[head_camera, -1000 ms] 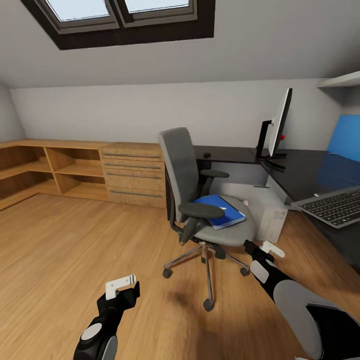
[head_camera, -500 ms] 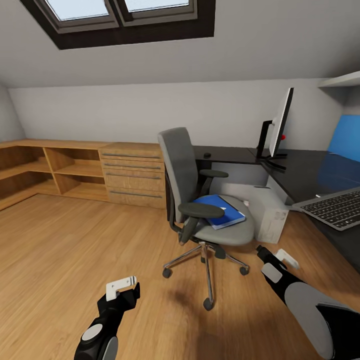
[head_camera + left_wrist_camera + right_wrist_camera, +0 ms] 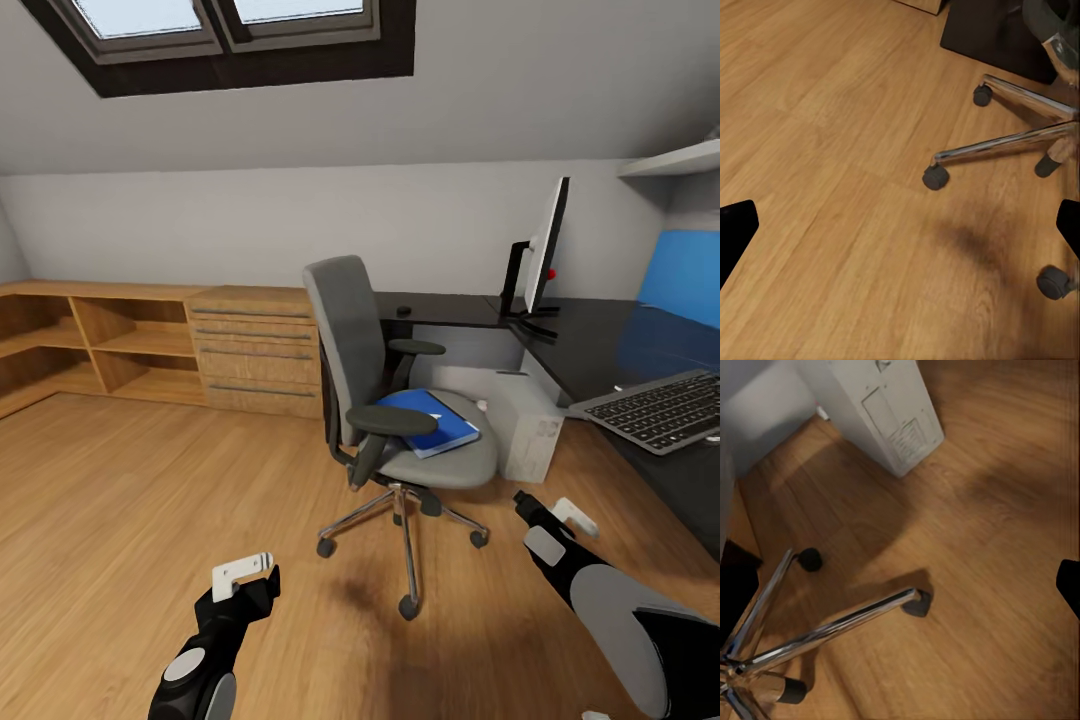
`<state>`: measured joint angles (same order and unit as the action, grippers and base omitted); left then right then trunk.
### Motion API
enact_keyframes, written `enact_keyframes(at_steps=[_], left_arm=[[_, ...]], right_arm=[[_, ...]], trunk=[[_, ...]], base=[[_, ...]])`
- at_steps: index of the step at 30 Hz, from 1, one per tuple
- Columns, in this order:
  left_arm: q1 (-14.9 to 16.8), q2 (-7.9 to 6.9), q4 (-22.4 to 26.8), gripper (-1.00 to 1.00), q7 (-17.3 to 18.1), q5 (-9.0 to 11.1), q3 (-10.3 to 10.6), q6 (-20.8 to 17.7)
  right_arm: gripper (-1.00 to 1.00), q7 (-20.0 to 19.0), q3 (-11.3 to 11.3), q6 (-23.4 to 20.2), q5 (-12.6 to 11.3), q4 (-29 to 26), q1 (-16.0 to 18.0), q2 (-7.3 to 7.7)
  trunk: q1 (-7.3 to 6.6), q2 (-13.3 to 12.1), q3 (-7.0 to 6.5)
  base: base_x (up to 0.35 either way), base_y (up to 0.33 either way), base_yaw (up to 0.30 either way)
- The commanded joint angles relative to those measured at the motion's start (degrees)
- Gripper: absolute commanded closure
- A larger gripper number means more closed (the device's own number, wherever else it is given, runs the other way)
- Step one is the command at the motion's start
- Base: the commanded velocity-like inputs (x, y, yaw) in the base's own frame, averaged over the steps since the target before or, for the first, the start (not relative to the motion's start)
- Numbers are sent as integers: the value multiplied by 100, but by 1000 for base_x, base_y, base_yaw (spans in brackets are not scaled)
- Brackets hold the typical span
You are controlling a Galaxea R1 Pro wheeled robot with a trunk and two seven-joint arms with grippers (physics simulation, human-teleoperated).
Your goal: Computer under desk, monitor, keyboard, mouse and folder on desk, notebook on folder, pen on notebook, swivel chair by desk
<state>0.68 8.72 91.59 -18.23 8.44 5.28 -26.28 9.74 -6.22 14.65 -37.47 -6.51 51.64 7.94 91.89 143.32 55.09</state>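
Blue and flat, the folder (image 3: 428,421) lies on the seat of the swivel chair (image 3: 395,400), with white page edges showing along its side. It sits a bit tilted, close to the near black armrest. Nothing is holding it.

The whole picture has slid a little since 0.5 s ago: the chair, the monitor (image 3: 540,250) and the keyboard (image 3: 655,409) all sit a bit more to the left now, and a bit more of the keyboard's right end shows. That looks like the camera turning, not the things moving. The arms sit in the same spots in the picture as 0.5 s ago. I think the robot is lining itself up with the chair so it can reach the folder, which is not picked up yet.

The chair is grey, with a shiny 5-leg base on black wheels, and it stands on the wood floor (image 3: 150,500) just beside the black counter (image 3: 610,345). The light grey computer (image 3: 525,425) stands on the floor behind the chair, by the counter's edge. The monitor stands upright on the counter, seen from the side, and the keyboard lies on the counter nearer the robot.

The left end effector (image 3: 243,570) hangs low over bare floor, well apart from the chair, and holds nothing; its fingers look spread wide in the left wrist view. The right end effector (image 3: 568,513) is near the chair's base, also holding nothing, fingers wide.
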Motion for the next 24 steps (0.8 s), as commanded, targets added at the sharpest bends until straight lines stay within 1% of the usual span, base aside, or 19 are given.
enact_keyframes(at_steps=[1, 6, 13, 24], left_arm=[[3, -2, 8, -100, -52, 61, 8, -17], [3, -2, 8, -100, -50, 61, 8, -17], [3, -2, 8, -100, -46, 65, 8, -23], [4, -2, 8, -100, -34, 66, 8, -18]], right_arm=[[-100, 2, -46, 11, 21, 0, 4, 5], [-100, 2, -49, 11, 21, 0, 4, 30], [-100, 2, -54, 11, 21, 0, 4, 39], [-100, 2, -55, 10, 16, 0, 4, 41]], trunk=[[-1, 3, 5], [-1, 3, 2], [-1, 3, 1], [-1, 3, 1]], base=[[0, 0, -236], [0, 0, -191], [5, 5, -41], [160, 149, -4]])
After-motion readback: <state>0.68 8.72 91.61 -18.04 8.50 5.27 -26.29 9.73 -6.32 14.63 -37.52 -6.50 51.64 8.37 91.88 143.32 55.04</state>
